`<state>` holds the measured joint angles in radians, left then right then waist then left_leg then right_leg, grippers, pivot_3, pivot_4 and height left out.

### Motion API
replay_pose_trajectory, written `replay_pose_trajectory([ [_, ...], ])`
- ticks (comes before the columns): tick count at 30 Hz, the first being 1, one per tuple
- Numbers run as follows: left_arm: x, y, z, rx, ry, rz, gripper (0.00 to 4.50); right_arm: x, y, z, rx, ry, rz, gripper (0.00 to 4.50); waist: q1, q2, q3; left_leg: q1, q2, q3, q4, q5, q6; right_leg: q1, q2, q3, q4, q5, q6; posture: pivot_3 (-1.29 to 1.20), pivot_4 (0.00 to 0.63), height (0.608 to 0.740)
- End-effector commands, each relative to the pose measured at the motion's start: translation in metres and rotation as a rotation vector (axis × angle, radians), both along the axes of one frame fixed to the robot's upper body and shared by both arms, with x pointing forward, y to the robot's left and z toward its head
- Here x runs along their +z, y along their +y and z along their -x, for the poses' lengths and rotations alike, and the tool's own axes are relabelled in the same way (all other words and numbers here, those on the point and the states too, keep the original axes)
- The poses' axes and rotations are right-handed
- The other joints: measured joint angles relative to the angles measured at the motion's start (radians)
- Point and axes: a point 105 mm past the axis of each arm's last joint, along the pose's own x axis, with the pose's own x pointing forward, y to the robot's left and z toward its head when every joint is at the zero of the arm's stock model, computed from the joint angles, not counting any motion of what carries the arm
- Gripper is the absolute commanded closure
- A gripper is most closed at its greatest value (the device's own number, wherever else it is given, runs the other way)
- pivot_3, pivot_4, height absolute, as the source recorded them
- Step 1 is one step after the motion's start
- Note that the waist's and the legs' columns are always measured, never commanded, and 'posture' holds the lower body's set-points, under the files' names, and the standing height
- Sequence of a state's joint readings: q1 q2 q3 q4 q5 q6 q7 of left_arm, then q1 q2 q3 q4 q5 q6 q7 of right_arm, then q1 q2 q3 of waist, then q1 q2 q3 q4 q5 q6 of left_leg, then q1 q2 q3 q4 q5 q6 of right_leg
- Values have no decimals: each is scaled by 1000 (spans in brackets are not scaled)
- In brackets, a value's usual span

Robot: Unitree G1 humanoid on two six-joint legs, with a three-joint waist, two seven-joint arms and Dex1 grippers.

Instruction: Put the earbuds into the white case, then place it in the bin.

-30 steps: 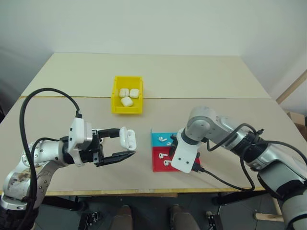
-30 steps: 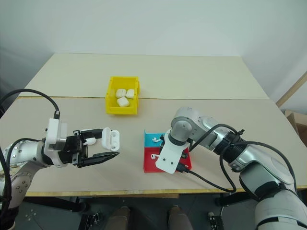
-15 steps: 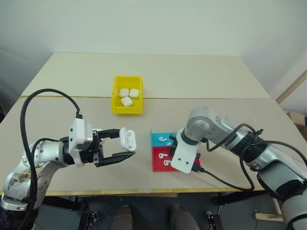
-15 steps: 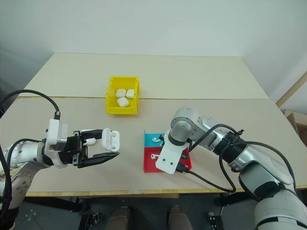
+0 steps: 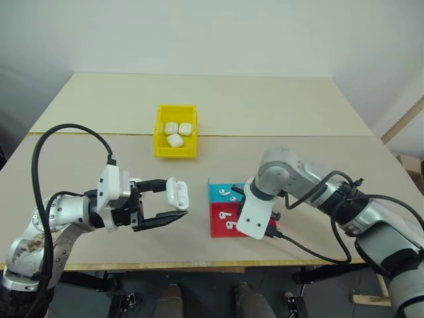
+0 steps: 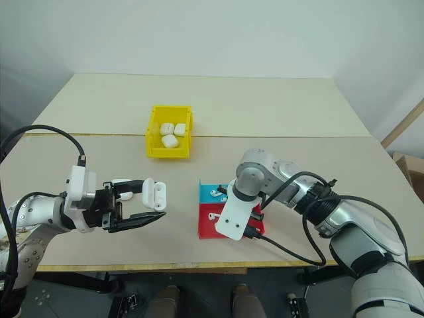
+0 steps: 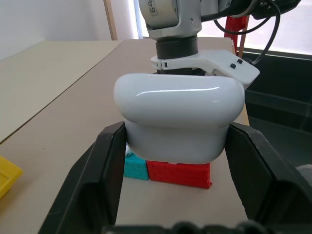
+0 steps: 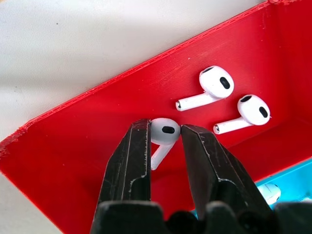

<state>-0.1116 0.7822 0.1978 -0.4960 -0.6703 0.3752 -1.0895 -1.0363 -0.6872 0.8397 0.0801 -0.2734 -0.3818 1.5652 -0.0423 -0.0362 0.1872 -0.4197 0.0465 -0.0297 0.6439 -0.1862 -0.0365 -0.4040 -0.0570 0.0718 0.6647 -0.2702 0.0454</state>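
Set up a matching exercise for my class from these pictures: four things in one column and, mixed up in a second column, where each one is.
Things
1. open white case
2. earbud with the black fingers on both sides of it
3. three closed cases
4. earbud with a blue floor under it

Places
A. in the yellow bin
B. in the red tray, between the right gripper's fingers
C. held above the table by the left gripper
D. in the blue tray

Pairs: 1-C, 2-B, 3-A, 4-D
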Motion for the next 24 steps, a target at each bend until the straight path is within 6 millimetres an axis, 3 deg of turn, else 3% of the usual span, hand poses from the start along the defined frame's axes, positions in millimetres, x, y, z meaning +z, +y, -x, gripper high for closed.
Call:
replay_pose_trajectory([
  [1, 8, -5, 5, -30, -51, -11, 1700, 4, -3, 1, 15, -11, 21, 3331, 0, 0, 0, 0, 0, 0, 0, 0, 0, 0, 0, 0, 0, 0, 0, 0, 150, 740],
  [13, 7, -5, 5, -25, -48, -7, 1700, 4, -4, 2, 18, -8, 24, 3331, 0, 0, 0, 0, 0, 0, 0, 0, 0, 0, 0, 0, 0, 0, 0, 0, 150, 740],
  [24, 6, -6, 5, -42, -41, -15, 1700, 23, -5, 12, 51, 62, -19, 3331, -1, 0, 0, 0, 0, 0, 0, 0, 0, 0, 0, 0, 0, 0, 0, 0, 150, 740],
])
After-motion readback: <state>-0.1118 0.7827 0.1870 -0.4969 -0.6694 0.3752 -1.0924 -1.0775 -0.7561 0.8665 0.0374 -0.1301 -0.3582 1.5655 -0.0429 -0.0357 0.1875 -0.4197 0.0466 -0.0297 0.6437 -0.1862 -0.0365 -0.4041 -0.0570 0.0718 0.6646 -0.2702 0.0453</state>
